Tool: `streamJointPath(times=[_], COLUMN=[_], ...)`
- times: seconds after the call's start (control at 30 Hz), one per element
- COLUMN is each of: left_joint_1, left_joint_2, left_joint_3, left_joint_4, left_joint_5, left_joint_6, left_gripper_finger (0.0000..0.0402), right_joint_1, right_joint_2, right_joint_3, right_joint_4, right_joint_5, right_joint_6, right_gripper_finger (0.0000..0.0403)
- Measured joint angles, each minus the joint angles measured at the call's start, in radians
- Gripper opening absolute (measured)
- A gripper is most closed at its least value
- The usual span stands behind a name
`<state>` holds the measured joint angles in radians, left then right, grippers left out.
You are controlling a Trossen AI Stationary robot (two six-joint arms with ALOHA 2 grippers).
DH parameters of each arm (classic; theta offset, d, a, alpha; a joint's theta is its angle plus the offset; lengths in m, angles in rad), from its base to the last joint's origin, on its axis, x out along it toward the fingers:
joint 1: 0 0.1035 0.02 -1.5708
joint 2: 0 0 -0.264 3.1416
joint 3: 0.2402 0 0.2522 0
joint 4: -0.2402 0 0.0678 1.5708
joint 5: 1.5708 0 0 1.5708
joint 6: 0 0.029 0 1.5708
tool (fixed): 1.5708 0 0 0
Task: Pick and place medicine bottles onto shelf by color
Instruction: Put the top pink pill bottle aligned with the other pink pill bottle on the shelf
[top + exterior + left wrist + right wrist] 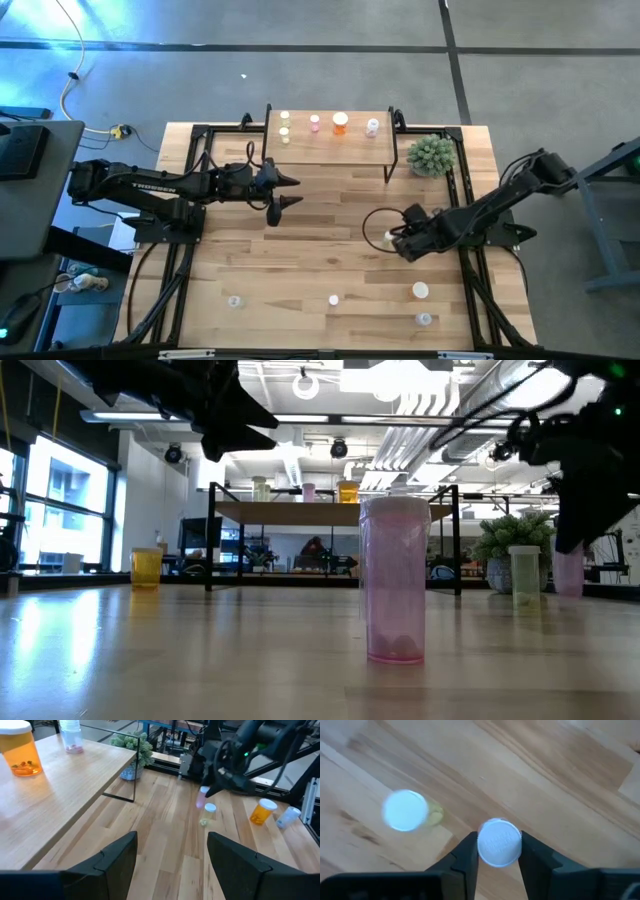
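Observation:
The shelf (330,140) stands at the table's far side and carries several bottles: two yellowish (285,125), one pink (314,122), one orange (340,123) and one clear (372,127). My right gripper (499,845) is right of the table's middle, shut on a pink bottle (202,798) with a white cap. A yellowish bottle (406,810) stands upright on the table close beside it. My left gripper (172,850) hangs open in the air by the shelf's near left corner, with nothing between its fingers. My right gripper pinches the pink bottle's white cap (499,842) between its two fingers, one on each side. The fingers come steeply from above. The bottle stays upright below them (568,570); whether its base is on the table, I cannot tell.
Loose bottles stand along the table's near side: a pink one (395,580), a yellowish one (234,300), an orange one (262,812) and a clear one (289,816). A small potted plant (432,155) sits just right of the shelf.

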<state>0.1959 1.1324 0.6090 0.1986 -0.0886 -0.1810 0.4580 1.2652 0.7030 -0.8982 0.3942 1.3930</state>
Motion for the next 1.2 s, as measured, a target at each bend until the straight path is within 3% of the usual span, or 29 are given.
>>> streamJointPath(times=[0.23,0.6,0.83,1.2], left_joint_1=[0.000,0.000,0.000,0.000], left_joint_2=[0.000,0.000,0.000,0.000], left_joint_3=[0.000,0.000,0.000,0.000], left_joint_4=[-0.028,-0.108,-0.186,-0.233], left_joint_5=[-0.012,-0.050,-0.056,-0.055], left_joint_6=[-0.001,0.000,-0.002,-0.003], left_gripper_finger=[0.0232,0.0232,0.0232,0.0232], right_joint_1=[-0.041,-0.320,-0.525,-0.754], right_joint_2=[-0.047,-0.050,-0.048,0.080], right_joint_3=[0.130,0.403,0.545,0.822], right_joint_4=[-0.126,-0.100,0.053,0.117], right_joint_5=[0.099,0.179,0.117,0.049], right_joint_6=[-0.053,-0.503,-0.811,-1.059], right_gripper_finger=[0.0101,0.0099,0.0099,0.0099])
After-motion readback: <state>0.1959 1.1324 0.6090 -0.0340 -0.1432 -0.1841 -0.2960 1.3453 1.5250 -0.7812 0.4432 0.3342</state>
